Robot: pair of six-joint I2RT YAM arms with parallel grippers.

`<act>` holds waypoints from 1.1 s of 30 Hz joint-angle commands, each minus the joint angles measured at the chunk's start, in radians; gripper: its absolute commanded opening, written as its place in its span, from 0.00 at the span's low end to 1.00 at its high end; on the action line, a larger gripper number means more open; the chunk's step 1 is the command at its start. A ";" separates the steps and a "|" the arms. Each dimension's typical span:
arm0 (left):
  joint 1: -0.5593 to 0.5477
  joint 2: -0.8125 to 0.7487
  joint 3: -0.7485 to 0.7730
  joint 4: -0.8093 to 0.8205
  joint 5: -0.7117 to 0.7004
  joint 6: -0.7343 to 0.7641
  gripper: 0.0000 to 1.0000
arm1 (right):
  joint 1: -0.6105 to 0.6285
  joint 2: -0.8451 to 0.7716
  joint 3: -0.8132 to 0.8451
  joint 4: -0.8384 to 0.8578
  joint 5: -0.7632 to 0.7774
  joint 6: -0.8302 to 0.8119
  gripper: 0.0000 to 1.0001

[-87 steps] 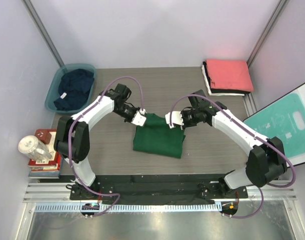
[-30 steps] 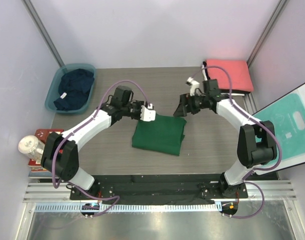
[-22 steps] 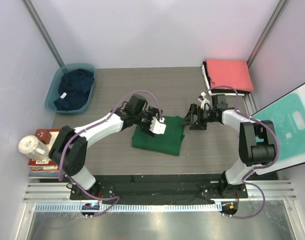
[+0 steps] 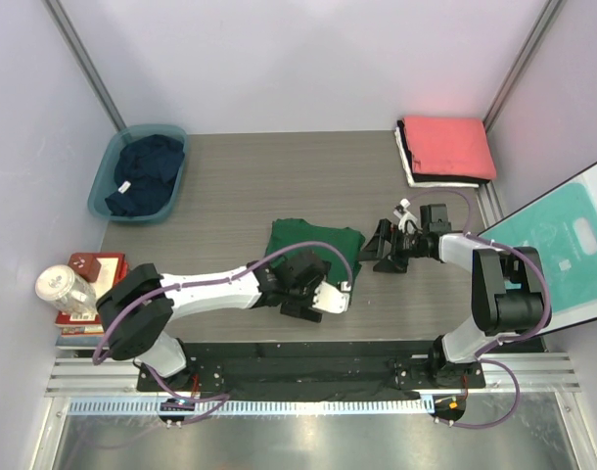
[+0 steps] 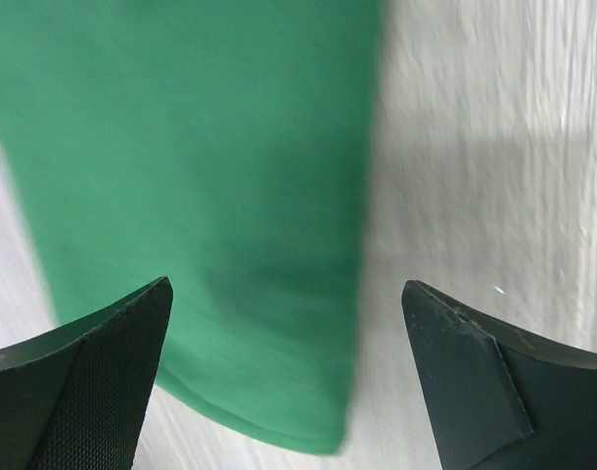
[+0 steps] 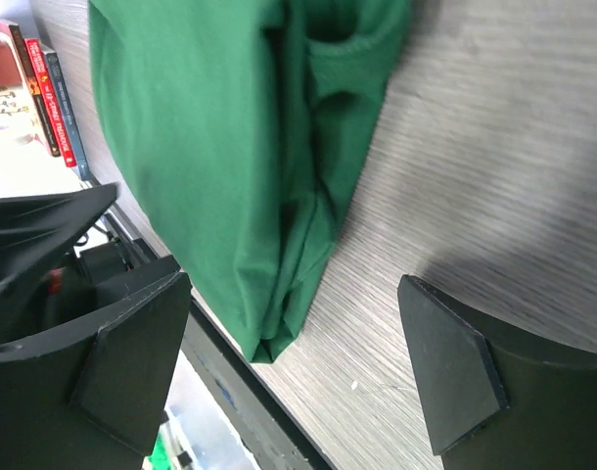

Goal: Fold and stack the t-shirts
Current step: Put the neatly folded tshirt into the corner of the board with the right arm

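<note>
From above, my bench is bright and evenly lit, with only soft shadows under my arms point(image 4: 206, 291) and a pale sheen on the steel sheet point(image 4: 298, 441) at the near edge. My left wrist camera is smeared by motion: the green tee point(image 5: 201, 196) and the table point(image 5: 494, 147) grain run in streaks, my black fingers point(image 5: 83, 382) look crisper, and a dim shadow lies across the wood. My right wrist view is sharp, with a finger's shadow at the lower right and the left edge washed out white.
</note>
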 commanded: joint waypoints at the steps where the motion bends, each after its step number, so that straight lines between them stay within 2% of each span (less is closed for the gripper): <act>1: -0.047 0.005 -0.054 0.050 -0.157 -0.100 1.00 | -0.006 -0.050 -0.018 0.091 -0.002 0.056 0.92; 10: -0.076 0.096 -0.038 0.106 -0.188 -0.175 1.00 | -0.012 -0.076 -0.041 0.140 0.012 0.100 0.92; 13: -0.081 0.120 -0.025 0.109 -0.204 -0.182 0.77 | -0.014 -0.083 -0.059 0.154 0.026 0.105 0.91; 14: -0.081 0.128 -0.020 0.106 -0.211 -0.185 0.50 | -0.014 -0.082 -0.068 0.157 0.026 0.105 0.92; 19: -0.081 0.136 -0.021 0.113 -0.217 -0.202 0.01 | -0.014 -0.070 -0.079 0.174 0.032 0.115 0.91; 28: -0.076 0.125 -0.041 0.159 -0.263 -0.203 0.00 | -0.012 -0.019 -0.084 0.264 0.026 0.192 0.90; 33: -0.053 0.143 0.017 0.159 -0.274 -0.202 0.00 | -0.012 0.002 -0.085 0.293 0.026 0.227 0.90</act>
